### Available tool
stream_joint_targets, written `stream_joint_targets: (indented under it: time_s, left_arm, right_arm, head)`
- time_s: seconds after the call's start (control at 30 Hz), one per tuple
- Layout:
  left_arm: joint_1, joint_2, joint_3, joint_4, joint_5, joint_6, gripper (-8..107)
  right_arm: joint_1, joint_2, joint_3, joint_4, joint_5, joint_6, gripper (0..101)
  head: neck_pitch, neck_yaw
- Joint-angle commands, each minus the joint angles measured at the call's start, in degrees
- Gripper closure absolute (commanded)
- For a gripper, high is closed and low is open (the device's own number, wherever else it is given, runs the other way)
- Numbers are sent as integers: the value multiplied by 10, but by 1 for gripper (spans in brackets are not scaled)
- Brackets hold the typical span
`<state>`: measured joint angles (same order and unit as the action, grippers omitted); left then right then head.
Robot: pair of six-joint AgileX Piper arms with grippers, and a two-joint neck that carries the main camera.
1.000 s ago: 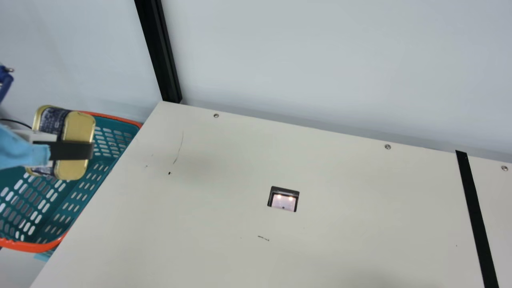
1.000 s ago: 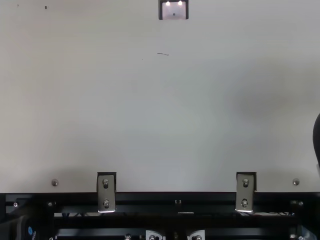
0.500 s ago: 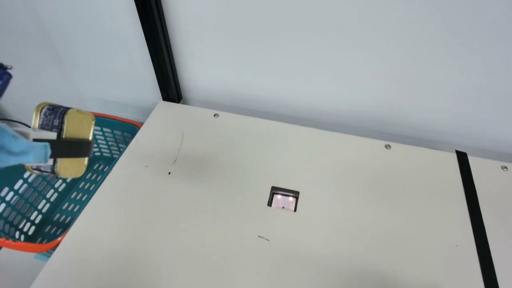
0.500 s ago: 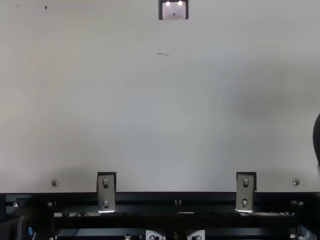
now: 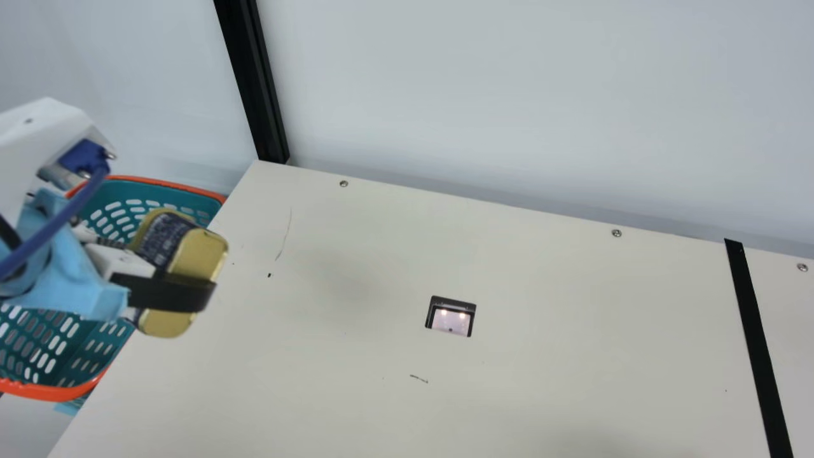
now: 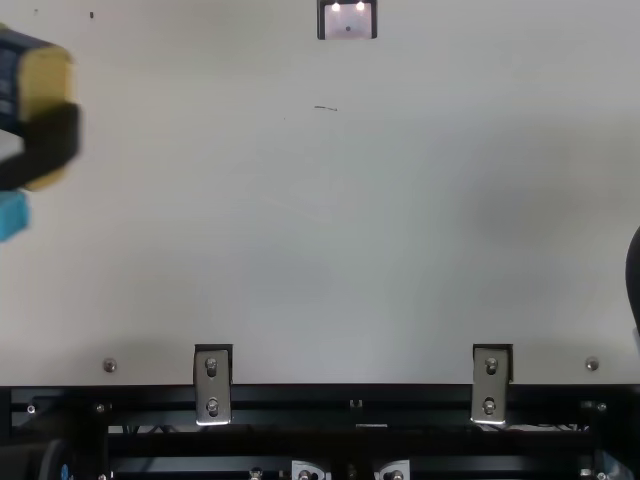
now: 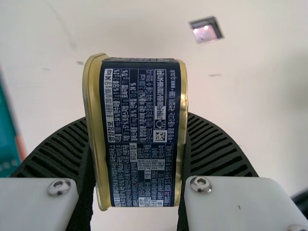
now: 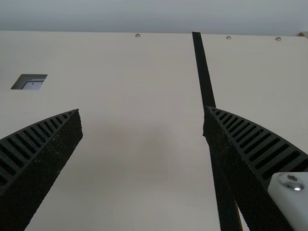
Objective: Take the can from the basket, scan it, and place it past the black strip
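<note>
A rectangular can (image 5: pixel 198 254) with gold-coloured ends and a dark blue printed label is held aloft by the left end effector (image 5: pixel 184 294) at the basket side of a cream desk (image 5: pixel 572 356). Its two black ribbed fingers, parted by the can's thickness, grip it from either side against the gold faces. In the main view the can leans at a tilt, overlapping the desk's edge and the teal basket (image 5: pixel 172 186) with an orange rim. A light blue mount (image 5: pixel 82 292) and a blue cable (image 5: pixel 63 218) are seen on the left arm.

Near the middle of the main view, well apart from the can, a scanner window (image 5: pixel 451 323) set into the desktop glows with two small lights. Farther to the right, a black strip (image 5: pixel 758 343) runs across the surface. The right end effector (image 8: pixel 142 110), pictured from its own wrist, stands wide open over the desk and holds nothing; the strip passes behind one of its fingers.

A black post (image 5: pixel 254 83) rises against a pale wall (image 5: pixel 509 114) at the desk's far corner, while two metal brackets (image 6: pixel 212 385) (image 6: pixel 491 385) are fixed along the near edge.
</note>
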<state>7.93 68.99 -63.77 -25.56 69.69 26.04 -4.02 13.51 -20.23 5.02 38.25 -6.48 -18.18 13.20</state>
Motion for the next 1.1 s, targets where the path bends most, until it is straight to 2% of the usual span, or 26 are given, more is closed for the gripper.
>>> stream_joint_targets:
  time_s: [0.0,0.07,0.1,0.53,1.07]
  left_arm:
    - [-28,16,11,-32,2,-31,89]
    - [-33,15,-1,-34,2,-35,89]
    - [-28,20,11,-29,4,-29,89]
    - [-39,29,7,-51,2,-62,89]
    - [-11,136,-26,-237,2,-298,89]
  right_arm:
    - [0,0,0,0,0,0,0]
    - [0,0,0,0,0,0,0]
    - [0,0,0,0,0,0,0]
    - [0,0,0,0,0,0,0]
    - [0,0,0,0,0,0,0]
  head:
    - [-18,8]
    - [-18,8]
    - [-18,8]
    - [-18,8]
    - [-18,8]
